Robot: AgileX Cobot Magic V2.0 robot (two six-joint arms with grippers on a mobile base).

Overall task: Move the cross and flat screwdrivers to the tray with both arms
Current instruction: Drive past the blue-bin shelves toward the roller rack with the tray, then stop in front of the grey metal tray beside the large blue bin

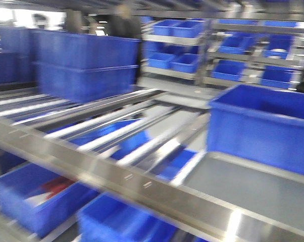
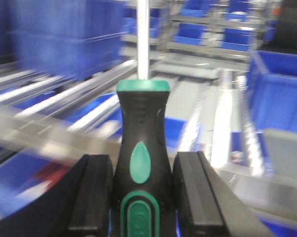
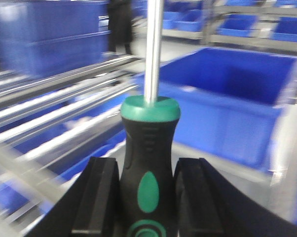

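Note:
In the left wrist view a screwdriver [image 2: 141, 148] with a black and green handle stands between the fingers of my left gripper [image 2: 141, 192], which is shut on the handle; its steel shaft runs up out of the frame. The right wrist view shows the same with the other screwdriver [image 3: 149, 158], held by the handle in my shut right gripper [image 3: 147, 197]. Which tip is cross or flat cannot be told. A grey metal tray [image 1: 253, 194] lies at the lower right of the front view, on the rack in front of a blue crate. No gripper shows in the front view. All frames are motion-blurred.
A steel roller rack [image 1: 116, 126] crosses the scene. A large blue crate [image 1: 265, 126] stands behind the tray, stacked blue crates [image 1: 84, 63] at the back left. More blue bins [image 1: 36, 196] sit below the rack. Shelves of blue bins [image 1: 233, 50] fill the background.

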